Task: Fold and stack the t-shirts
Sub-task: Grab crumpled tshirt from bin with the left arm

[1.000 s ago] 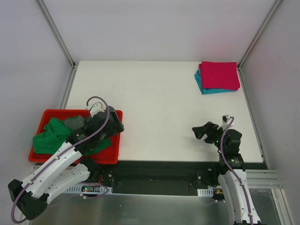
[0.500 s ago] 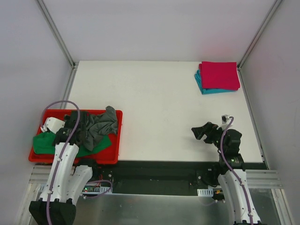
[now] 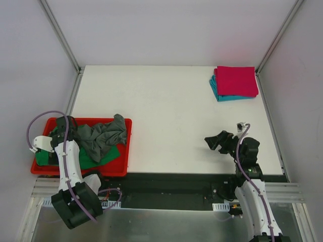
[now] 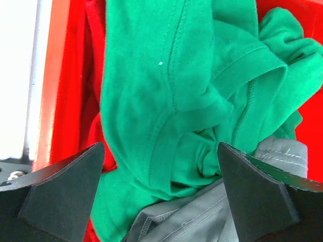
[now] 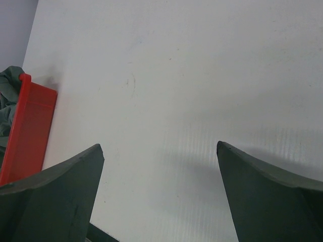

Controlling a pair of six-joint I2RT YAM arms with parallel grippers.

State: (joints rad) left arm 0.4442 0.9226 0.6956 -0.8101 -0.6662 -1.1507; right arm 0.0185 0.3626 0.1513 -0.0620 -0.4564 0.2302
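A bright green t-shirt [image 4: 166, 75] and a dark grey t-shirt [image 3: 103, 135] lie crumpled in the red tray [image 3: 123, 166]. The green one also shows in the top view [image 3: 96, 159], and the grey one shows in the left wrist view [image 4: 202, 222]. My left gripper [image 4: 160, 151] is open and empty just above the green cloth, at the tray's left end [image 3: 52, 147]. A folded magenta-pink t-shirt [image 3: 236, 80] lies on a folded teal one [image 3: 220, 96] at the far right corner. My right gripper [image 3: 214, 141] is open and empty above bare table [image 5: 159, 147].
The tray's right end [image 5: 30, 126] shows in the right wrist view, with grey cloth behind it. The white table [image 3: 171, 111] is bounded by metal frame rails and grey walls. A black strip runs along its near edge.
My left arm has swung from the tray's right side to its left end. The grey shirt, covered before, now lies spread over the tray's right half. The right arm has barely moved.
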